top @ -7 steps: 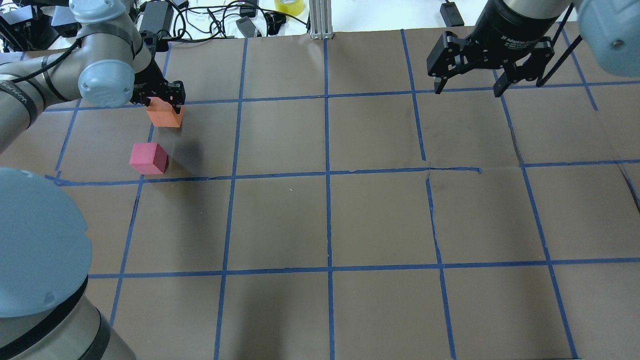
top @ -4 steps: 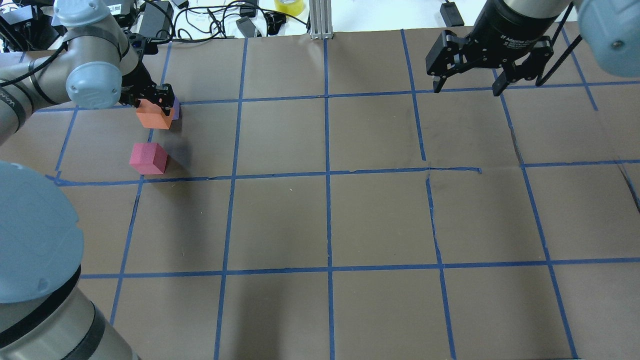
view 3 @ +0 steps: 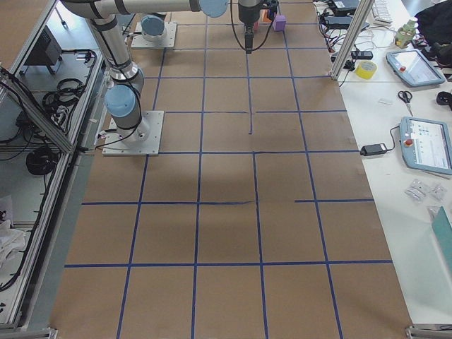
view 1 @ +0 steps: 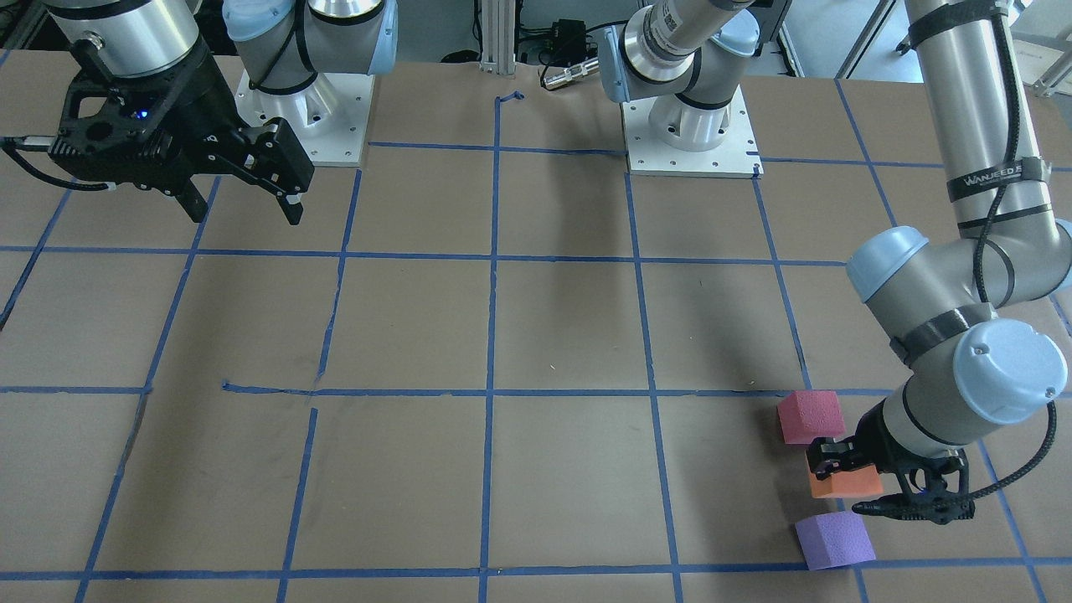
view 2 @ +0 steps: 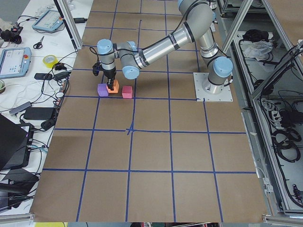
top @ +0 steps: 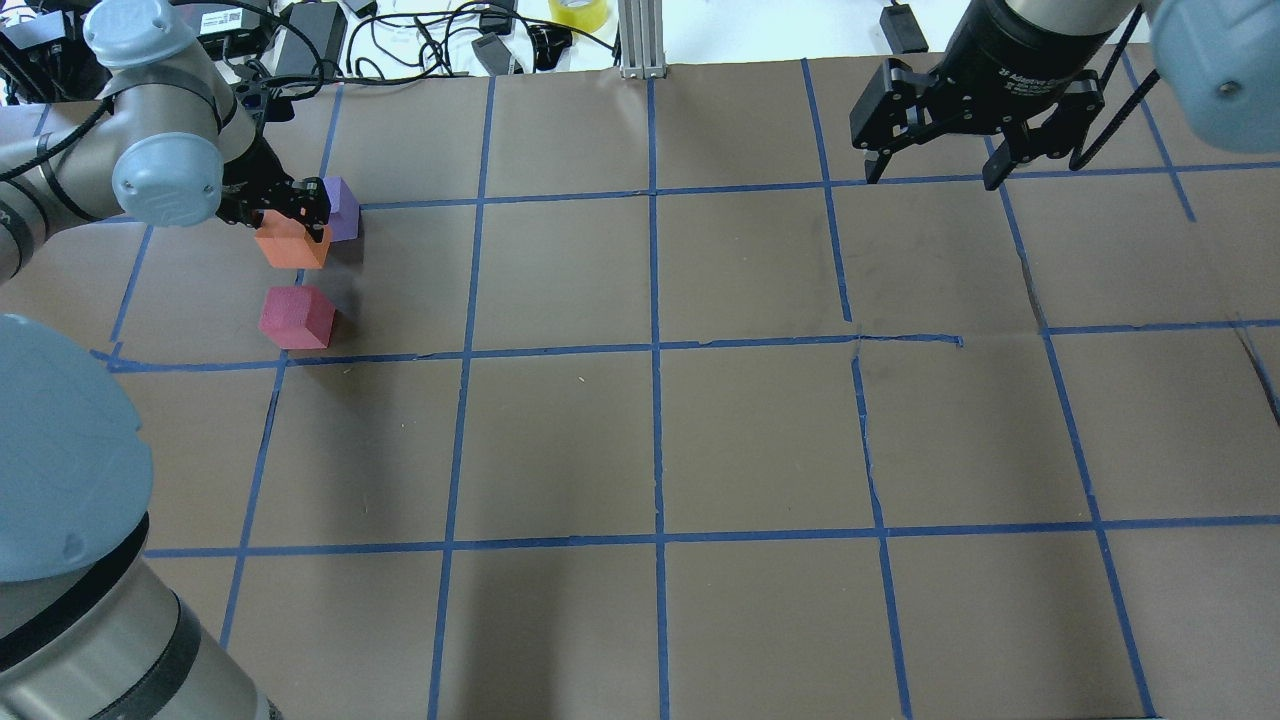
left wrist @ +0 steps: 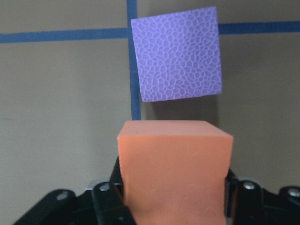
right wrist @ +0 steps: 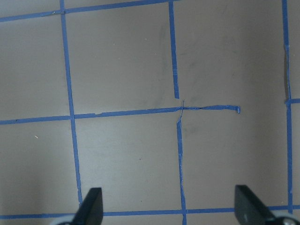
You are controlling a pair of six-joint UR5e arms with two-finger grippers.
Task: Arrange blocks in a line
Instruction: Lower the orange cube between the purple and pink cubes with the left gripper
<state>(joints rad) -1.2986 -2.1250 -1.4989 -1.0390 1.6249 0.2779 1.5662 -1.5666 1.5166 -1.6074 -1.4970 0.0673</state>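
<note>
three blocks (top: 297, 318) (top: 285, 250) (top: 345, 205), two claws (top: 290, 222) (top: 931, 180)

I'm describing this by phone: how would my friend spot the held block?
On the brown table, find the left gripper. The orange block in it sits between a pinkish red block and a purple block, the only one gripped.

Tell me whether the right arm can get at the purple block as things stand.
Probably not cleanly. The purple block sits on the robot's far left, and the left end effector, shut on the orange block, hangs close beside it. The open right end effector is across the table.
</note>
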